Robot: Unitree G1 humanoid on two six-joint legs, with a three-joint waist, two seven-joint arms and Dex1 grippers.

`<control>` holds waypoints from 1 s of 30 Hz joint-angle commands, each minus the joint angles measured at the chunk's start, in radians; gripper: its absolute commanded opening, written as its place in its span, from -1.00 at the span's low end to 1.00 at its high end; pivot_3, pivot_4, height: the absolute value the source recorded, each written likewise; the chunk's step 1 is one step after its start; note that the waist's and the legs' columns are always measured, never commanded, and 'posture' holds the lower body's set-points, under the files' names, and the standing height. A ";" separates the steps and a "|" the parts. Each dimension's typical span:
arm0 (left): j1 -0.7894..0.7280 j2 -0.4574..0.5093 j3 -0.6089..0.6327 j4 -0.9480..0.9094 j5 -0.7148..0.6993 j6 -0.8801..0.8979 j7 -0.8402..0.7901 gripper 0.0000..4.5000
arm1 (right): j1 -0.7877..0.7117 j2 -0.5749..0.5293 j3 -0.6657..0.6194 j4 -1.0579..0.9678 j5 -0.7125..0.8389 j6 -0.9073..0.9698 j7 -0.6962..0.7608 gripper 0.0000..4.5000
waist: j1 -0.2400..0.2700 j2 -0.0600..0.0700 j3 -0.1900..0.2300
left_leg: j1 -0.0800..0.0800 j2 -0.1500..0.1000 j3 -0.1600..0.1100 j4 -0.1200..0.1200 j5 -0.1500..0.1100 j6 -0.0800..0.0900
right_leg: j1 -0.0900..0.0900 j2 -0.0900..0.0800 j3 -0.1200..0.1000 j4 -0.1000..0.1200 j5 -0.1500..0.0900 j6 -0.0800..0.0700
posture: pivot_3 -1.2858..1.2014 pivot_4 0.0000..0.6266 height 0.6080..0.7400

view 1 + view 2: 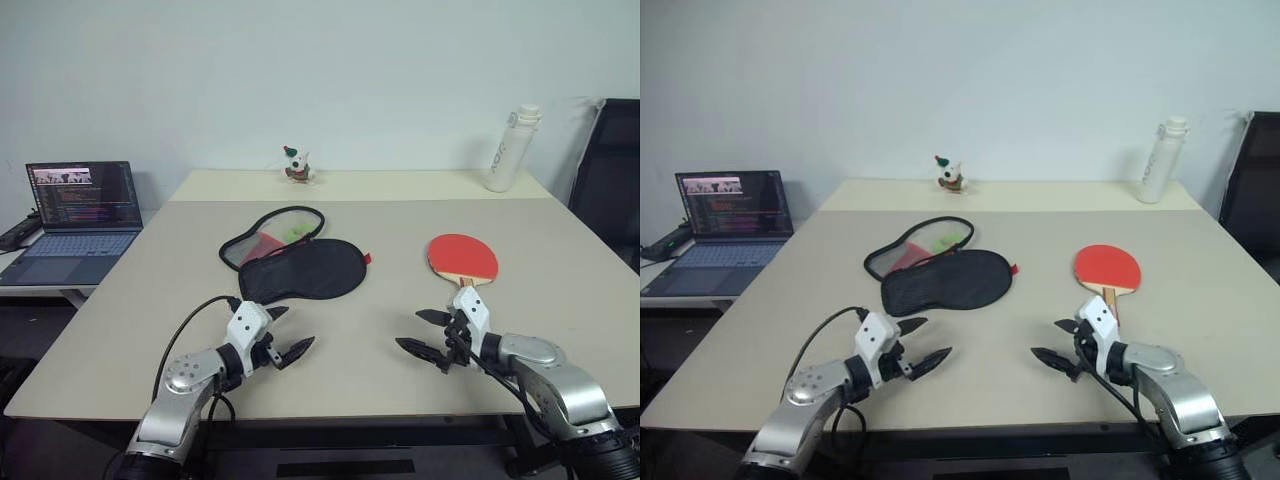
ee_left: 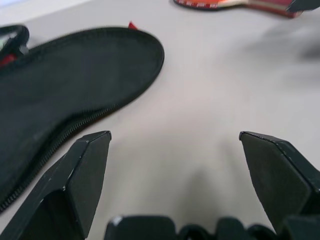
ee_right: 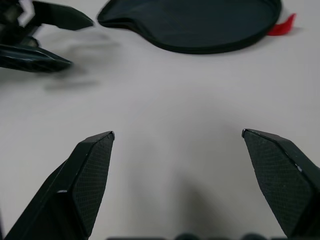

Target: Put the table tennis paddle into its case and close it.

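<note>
Case [image 1: 300, 268] lies left of paddle [image 1: 462, 258] — well apart, on table [image 1: 560, 300].

- The counter [image 1: 560, 330] is a broad, pale beige top; a seam runs across it near the far end, and a second section continues to the wall.
- The case [image 1: 300, 268] lies flat near the middle, unzipped: its black half is spread toward the near side, and its mesh-lined half [image 1: 270, 235], with red and green showing through, opens toward the far left.
- The table tennis paddle [image 1: 463, 258] lies flat to the right of the case, well apart from it, red face up, wooden handle pointing to the near edge.
- A white bottle [image 1: 512, 149] stands upright at the far right.
- A small toy figure [image 1: 297, 166] sits at the far middle.
</note>
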 commanded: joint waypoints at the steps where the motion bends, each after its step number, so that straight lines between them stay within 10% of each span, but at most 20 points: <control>1: -0.014 -0.006 0.007 0.013 0.006 -0.034 0.002 0.99 | 0.008 -0.011 -0.019 -0.060 0.021 0.020 -0.011 1.00 | 0.000 0.000 0.000 | 0.000 0.000 0.000 0.000 0.000 0.000 | 0.000 0.000 0.000 0.000 0.000 0.000 | 0.03 -0.52 1.00; 14: -0.164 0.067 0.061 0.157 -0.027 -0.056 -0.087 0.99 | 0.004 0.017 -0.021 -0.094 0.023 0.023 -0.065 1.00 | 0.000 0.000 0.000 | 0.000 0.000 0.000 0.001 0.000 0.000 | 0.001 0.000 -0.001 0.000 0.000 0.000 | 0.03 -0.52 1.00; 30: -0.562 0.129 -0.065 0.866 0.211 -0.321 -0.228 0.99 | -0.035 0.099 -0.002 -0.130 0.039 0.024 -0.131 1.00 | 0.000 0.000 0.000 | 0.000 -0.001 0.000 0.001 0.000 0.000 | 0.001 0.000 -0.001 0.000 0.000 0.001 | 0.03 -0.52 1.00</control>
